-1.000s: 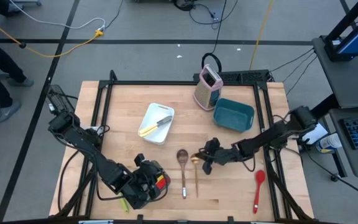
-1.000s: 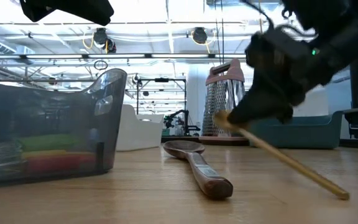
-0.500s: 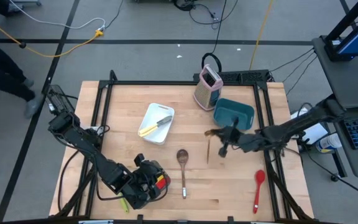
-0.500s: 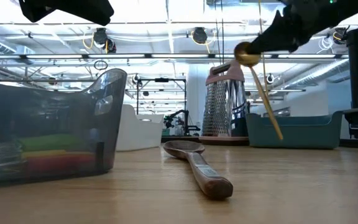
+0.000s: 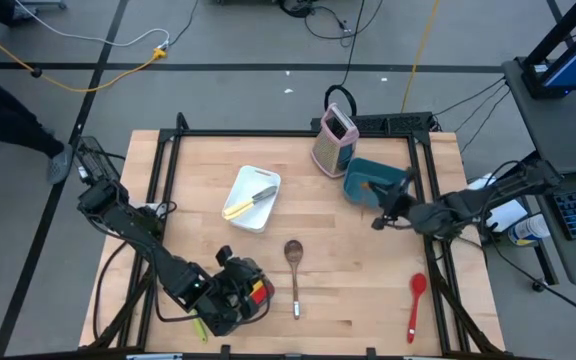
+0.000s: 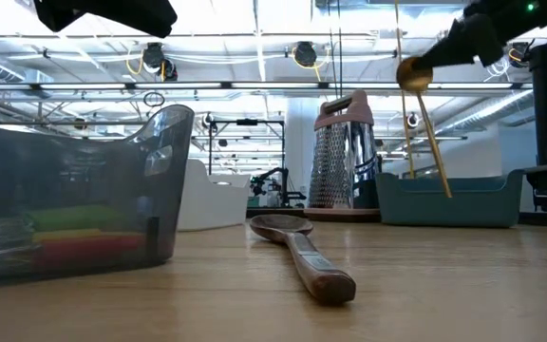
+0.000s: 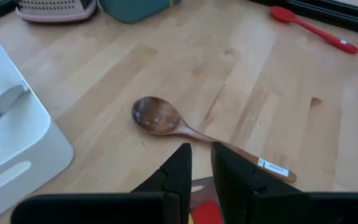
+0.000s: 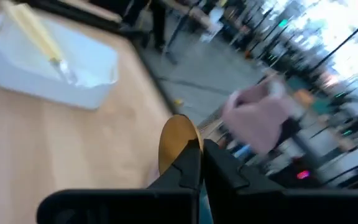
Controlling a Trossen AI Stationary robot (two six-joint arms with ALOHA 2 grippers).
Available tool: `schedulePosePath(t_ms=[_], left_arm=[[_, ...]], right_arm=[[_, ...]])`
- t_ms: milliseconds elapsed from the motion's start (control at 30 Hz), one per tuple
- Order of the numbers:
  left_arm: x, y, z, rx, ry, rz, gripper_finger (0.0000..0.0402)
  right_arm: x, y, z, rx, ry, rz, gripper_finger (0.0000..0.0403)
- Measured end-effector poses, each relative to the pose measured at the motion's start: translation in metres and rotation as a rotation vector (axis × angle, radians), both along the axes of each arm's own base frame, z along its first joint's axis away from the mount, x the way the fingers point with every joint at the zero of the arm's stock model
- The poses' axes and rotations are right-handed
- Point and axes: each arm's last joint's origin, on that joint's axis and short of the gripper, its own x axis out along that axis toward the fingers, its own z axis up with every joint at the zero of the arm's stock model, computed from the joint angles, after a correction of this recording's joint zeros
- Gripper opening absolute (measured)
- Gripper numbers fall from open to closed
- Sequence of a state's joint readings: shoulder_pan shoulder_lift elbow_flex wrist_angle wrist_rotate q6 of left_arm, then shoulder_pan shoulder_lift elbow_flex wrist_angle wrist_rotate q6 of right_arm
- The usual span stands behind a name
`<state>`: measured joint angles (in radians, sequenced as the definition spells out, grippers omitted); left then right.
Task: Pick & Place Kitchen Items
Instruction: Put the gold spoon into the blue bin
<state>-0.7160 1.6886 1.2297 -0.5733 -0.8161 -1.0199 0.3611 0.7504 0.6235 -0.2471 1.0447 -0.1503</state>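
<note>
Gold spoon (image 6: 424, 122) dangles aloft, bowl pinched in the right gripper (image 5: 381, 208) above the teal bin (image 5: 396, 183) near the table's far right corner. Next, by my reckoning: centre it and let go. Left gripper (image 7: 201, 165), fingers nearly together and empty, waits over the grey pan (image 6: 65, 204) at the near edge.

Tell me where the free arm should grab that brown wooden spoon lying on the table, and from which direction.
Grip the wooden spoon on its straight handle, about midway, coming straight down from above with the fingers across the handle. It lies flat, with its bowl toward the white tray side, and bare table lies along both sides of the handle. The bowl is probably too wide and rounded for a firm pinch.
</note>
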Motion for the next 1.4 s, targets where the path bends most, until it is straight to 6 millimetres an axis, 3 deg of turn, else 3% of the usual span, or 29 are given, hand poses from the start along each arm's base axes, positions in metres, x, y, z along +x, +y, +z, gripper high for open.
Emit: schedulePosePath(t_ms=[200,400,600,733,900,1400], left_arm=[[0.004,0.006,0.0,0.007,-0.001,0.021,0.0062],[0.007,0.01,0.0,0.022,0.006,0.023,0.0062],[0.007,0.01,0.0,0.02,0.006,0.024,0.0062],[0.007,0.01,0.0,0.02,0.005,0.024,0.0062],[0.007,0.01,0.0,0.02,0.005,0.024,0.0062],[0.007,0.009,0.0,0.013,0.011,0.018,0.0062]], right_arm=[[-0.003,-0.004,0.014,-0.273,0.1,-0.167,0.0],[-0.003,-0.004,0.013,-0.318,0.149,-0.184,0.0],[0.001,-0.008,-0.003,-0.241,0.19,-0.131,0.0],[0.0,-0.016,-0.017,-0.216,0.269,-0.19,0.0],[0.002,-0.026,-0.031,-0.07,0.347,-0.149,0.0],[0.021,-0.059,-0.058,0.083,0.566,-0.184,0.0002]])
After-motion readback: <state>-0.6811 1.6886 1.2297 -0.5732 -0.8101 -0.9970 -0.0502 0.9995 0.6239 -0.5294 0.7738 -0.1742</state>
